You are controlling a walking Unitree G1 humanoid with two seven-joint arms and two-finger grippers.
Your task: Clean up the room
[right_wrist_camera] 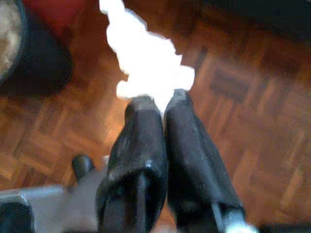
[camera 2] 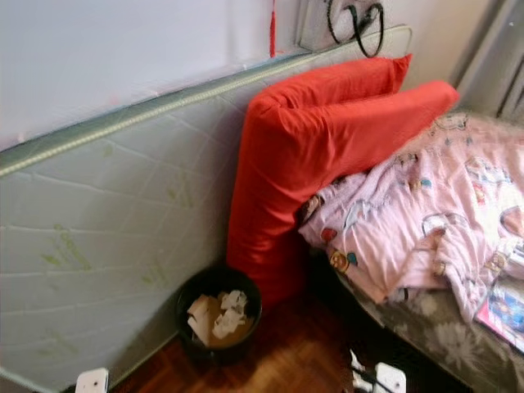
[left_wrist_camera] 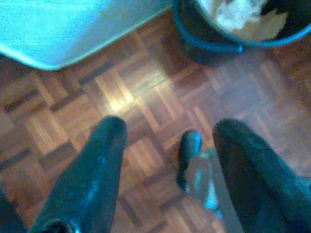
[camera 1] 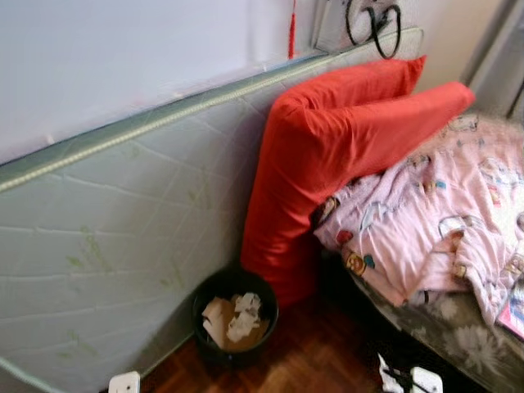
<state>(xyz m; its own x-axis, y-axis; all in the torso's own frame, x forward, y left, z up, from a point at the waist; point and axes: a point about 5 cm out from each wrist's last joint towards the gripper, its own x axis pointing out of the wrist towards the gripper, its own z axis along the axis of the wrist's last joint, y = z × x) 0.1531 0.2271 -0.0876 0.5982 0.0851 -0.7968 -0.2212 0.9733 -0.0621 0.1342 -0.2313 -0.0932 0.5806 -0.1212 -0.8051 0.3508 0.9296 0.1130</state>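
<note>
A black waste bin (camera 1: 214,296) holding crumpled paper stands on the parquet floor, at the foot of a long red cushion (camera 1: 327,147). In the right wrist view my right gripper (right_wrist_camera: 163,104) is shut on a crumpled white tissue (right_wrist_camera: 146,58) above the floor, with the bin (right_wrist_camera: 39,68) off to one side. My left gripper (left_wrist_camera: 170,128) hangs open over bare parquet with nothing between its fingers. The bin's rim (left_wrist_camera: 209,43) lies a short way beyond its fingertips.
A grey-green mattress (camera 1: 123,229) leans on the wall at the left, right beside the bin. On the right is a bed with a rumpled pink blanket (camera 1: 434,221) and a magazine (camera 2: 503,311). Black cables (camera 1: 375,24) hang on the wall.
</note>
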